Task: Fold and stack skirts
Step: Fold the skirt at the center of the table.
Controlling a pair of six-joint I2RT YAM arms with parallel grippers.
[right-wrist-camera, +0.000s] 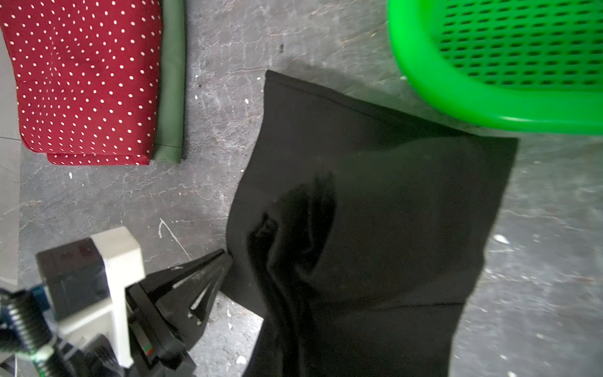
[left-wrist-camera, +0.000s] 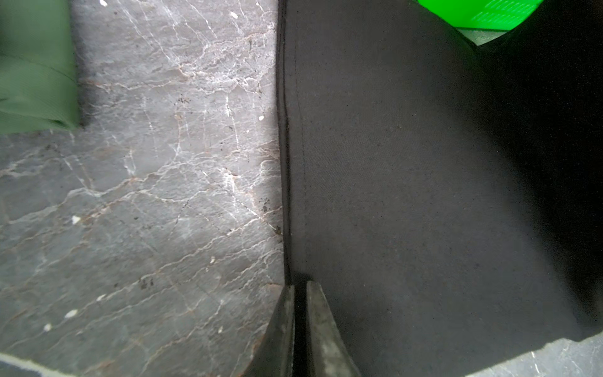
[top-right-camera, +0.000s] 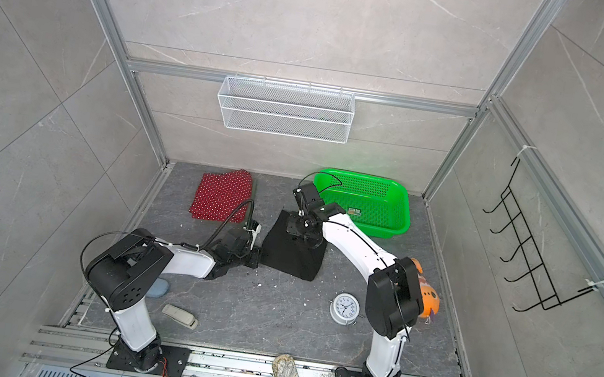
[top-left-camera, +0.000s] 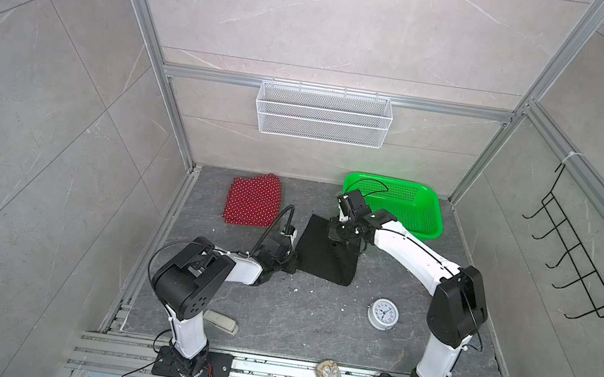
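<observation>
Closest to the wrist camera, the left gripper (left-wrist-camera: pixel 300 290) has its two fingers drawn almost together, and the hemmed edge of the black skirt (left-wrist-camera: pixel 424 179) runs into the thin slit between them; it looks pinched. The right gripper (top-left-camera: pixel 339 239) is closed above the middle of the same skirt. The cloth rises in a ridge toward it, so I judge it holds a fold.

The black skirt lies mid-table, one corner just beside the green basket (right-wrist-camera: pixel 489 107). Apart from it, to the left, the red dotted skirt (right-wrist-camera: pixel 81 81) lies folded on top of the olive green skirt (right-wrist-camera: pixel 171 98), whose edge shows alongside.

The black skirt seems the last one to fold. Next, both grips should lift together and carry the cloth over itself evenly, then move it onto the stack.
</observation>
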